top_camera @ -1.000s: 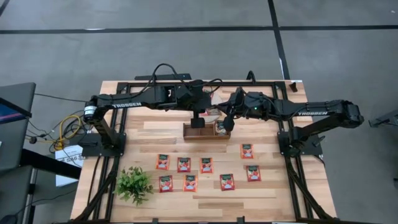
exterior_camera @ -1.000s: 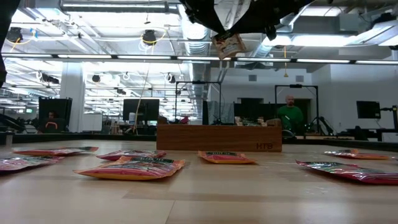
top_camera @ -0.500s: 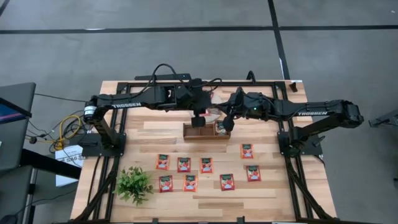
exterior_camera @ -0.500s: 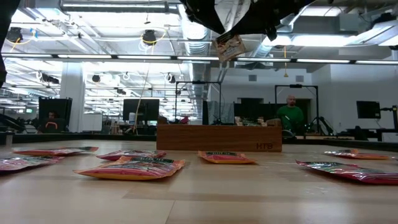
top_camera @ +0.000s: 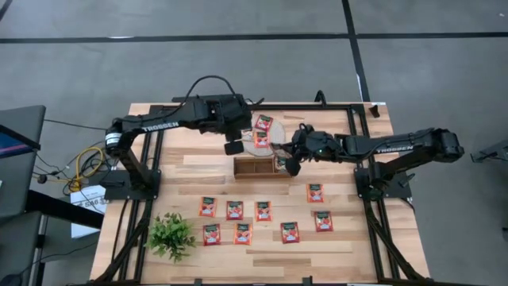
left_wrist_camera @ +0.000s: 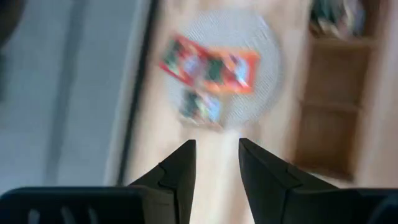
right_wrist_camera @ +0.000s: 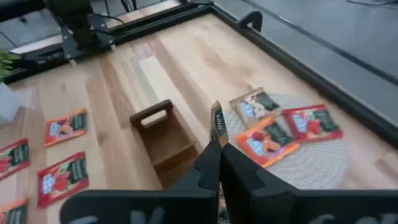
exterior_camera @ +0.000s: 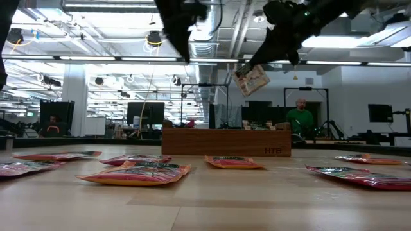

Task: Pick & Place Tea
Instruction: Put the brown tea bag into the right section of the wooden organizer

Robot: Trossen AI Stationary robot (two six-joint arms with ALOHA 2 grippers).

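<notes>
High view, left tool (top_camera: 232, 148) withdrawn from tray (top_camera: 263, 168), right tool (top_camera: 290, 168) still gripping sachet (exterior_camera: 251, 79)

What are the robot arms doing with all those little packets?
They are sorting tea. The right gripper holds one tea sachet in the air, over the right end of the wooden tray. The left gripper is empty and open, above the table between the tray and the round mat, where three sachets lie. Eight more sachets lie on the table in front, next to a small plant.
</notes>
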